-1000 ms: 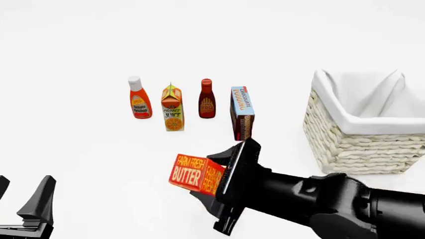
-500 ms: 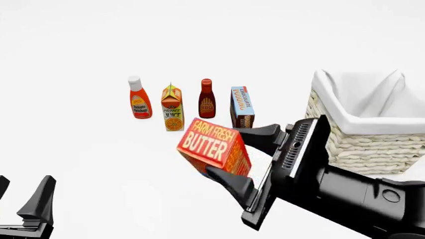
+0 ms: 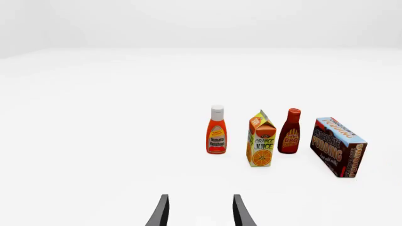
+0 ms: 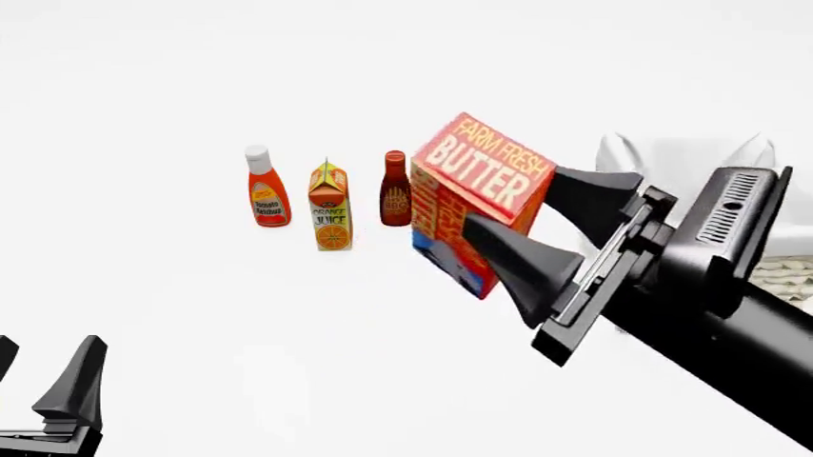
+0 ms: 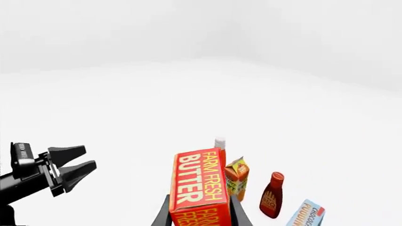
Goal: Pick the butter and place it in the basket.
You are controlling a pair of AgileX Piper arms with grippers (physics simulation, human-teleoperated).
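The butter (image 4: 481,186) is a red-orange box with yellow "FARM FRESH BUTTER" lettering. My right gripper (image 4: 508,197) is shut on it and holds it tilted, high above the table and left of the basket. In the right wrist view the butter (image 5: 197,186) stands between the two fingers (image 5: 239,214). The basket (image 4: 790,274) at the right is mostly hidden behind my right arm; only the white liner's top and a patch of wicker show. My left gripper (image 4: 38,369) is open and empty at the bottom left; it also shows in the left wrist view (image 3: 199,213).
A ketchup bottle (image 4: 267,188), an orange juice carton (image 4: 329,207) and a BBQ sauce bottle (image 4: 395,188) stand in a row at mid-table. The pudding box (image 3: 338,146) lies right of them, hidden behind the butter in the front view.
My right gripper has risen and moved right toward the basket with the butter, which now covers the pudding box. The left arm has not moved.
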